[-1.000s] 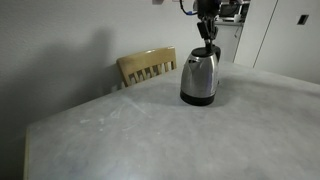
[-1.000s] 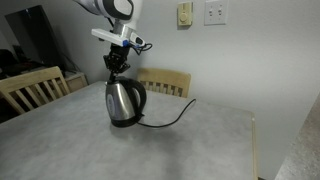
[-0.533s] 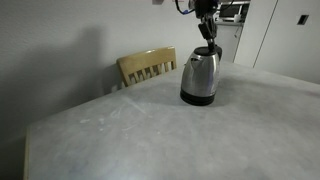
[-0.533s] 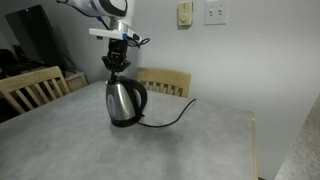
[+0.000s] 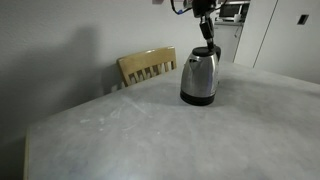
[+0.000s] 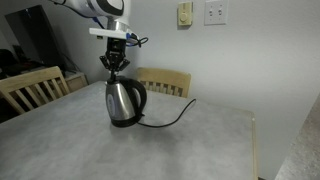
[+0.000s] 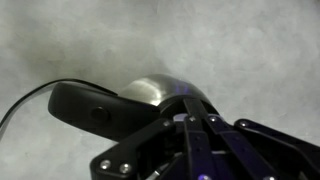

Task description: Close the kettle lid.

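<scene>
The shiny steel kettle [image 5: 199, 78] with a black base and handle stands on the grey table in both exterior views [image 6: 124, 101]. The black lid [image 5: 207, 51] looks closed at its top. My gripper [image 5: 206, 30] hangs just above the kettle's mouth, also in an exterior view [image 6: 112, 66], with its fingers pressed together and nothing between them. In the wrist view the closed fingers [image 7: 190, 128] point down at the kettle's top, with its black handle [image 7: 90, 110] to the left.
The kettle's black cord [image 6: 172, 119] runs across the table [image 5: 150, 135] behind it. A wooden chair [image 5: 147, 67] stands at the table's edge next to the kettle; another chair [image 6: 30, 90] is at another side. A wall is close behind.
My gripper has shifted slightly. The kettle has not moved.
</scene>
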